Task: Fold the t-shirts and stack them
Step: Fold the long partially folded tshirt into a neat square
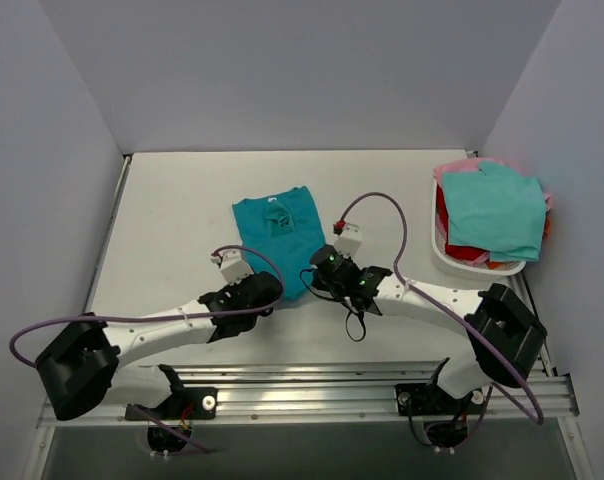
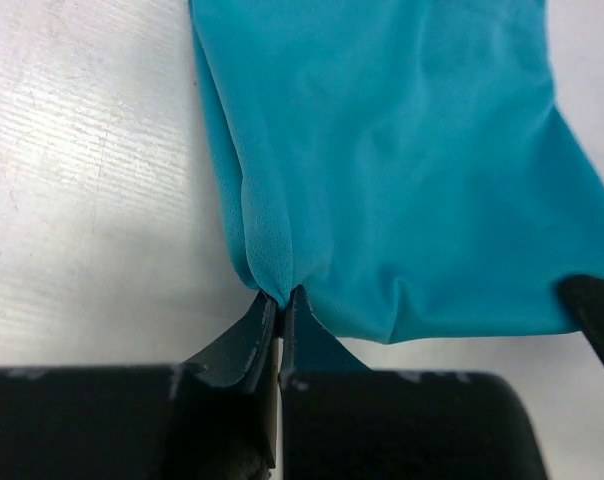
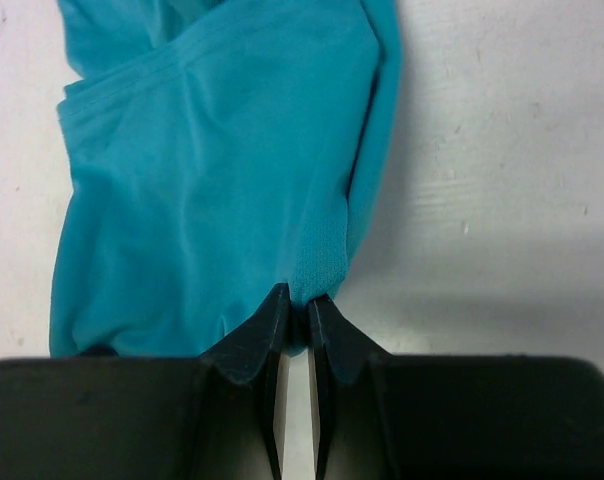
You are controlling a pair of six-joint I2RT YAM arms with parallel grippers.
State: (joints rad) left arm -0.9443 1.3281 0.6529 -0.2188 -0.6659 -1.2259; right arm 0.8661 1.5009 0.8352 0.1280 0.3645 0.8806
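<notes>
A deep teal-blue t-shirt [image 1: 278, 232] lies folded into a narrow strip on the white table, collar end away from the arms. My left gripper [image 1: 271, 290] is shut on its near left corner; in the left wrist view the cloth [image 2: 402, 170] bunches between the closed fingertips of the gripper [image 2: 281, 297]. My right gripper [image 1: 318, 281] is shut on the near right corner, where the hem [image 3: 222, 190] is pinched at the tips [image 3: 298, 300]. More t-shirts, an aqua-green one [image 1: 494, 210] on top of red and pink ones, sit piled at the right.
A white plastic basket [image 1: 460, 264] holds the pile at the table's right edge. Grey walls close in the table at the back and both sides. The arms' bases and a metal rail [image 1: 312, 385] run along the near edge.
</notes>
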